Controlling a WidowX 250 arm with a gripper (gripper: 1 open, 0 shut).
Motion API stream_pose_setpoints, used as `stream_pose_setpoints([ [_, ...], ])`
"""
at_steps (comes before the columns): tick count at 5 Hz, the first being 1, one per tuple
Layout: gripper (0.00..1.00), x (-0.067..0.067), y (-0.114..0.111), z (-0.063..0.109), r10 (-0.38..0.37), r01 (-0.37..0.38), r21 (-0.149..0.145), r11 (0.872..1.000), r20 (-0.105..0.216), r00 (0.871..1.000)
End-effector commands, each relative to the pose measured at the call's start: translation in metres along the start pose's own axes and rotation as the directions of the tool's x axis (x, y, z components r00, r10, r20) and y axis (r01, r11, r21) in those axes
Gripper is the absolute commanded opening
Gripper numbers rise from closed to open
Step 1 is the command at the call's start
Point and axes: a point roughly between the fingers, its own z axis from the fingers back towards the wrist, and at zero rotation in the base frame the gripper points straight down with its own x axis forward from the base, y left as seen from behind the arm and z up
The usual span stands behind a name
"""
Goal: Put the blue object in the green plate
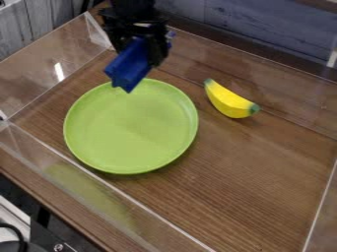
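Pinching the blue object, the gripper is hanging over the green plate rim; lowering it gently toward the middle looks best

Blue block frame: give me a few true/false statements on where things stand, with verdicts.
1. The tool holds the blue block in the air. True.
2. The block lies flat on the green plate. False: it hangs tilted above the plate's far rim, still gripped.
3. The banana sits on the plate. False: it lies on the table, to the right of the plate in the camera view, apart from it.
4. Nothing lies on the plate. True.
5. The tool is open and clear of the block. False: it is closed on the block's upper end.
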Motion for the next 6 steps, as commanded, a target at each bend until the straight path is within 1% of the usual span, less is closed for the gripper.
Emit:
stream_pose_setpoints([
  [1,0.00,0.017,0.013,0.008,-0.006,0.005,0.029,1.000,0.061,0.998],
  [2,1.00,0.023,0.023,0.001,-0.002,0.000,0.036,0.999,0.065,0.998],
  [3,1.00,0.028,0.031,-0.005,0.000,-0.003,0.042,0.999,0.067,0.998],
  [4,1.00,0.027,0.031,-0.015,-0.006,0.004,0.043,0.999,0.045,0.999],
  [6,1.00,0.023,0.031,-0.042,-0.015,0.016,0.036,0.999,-0.014,1.000],
])
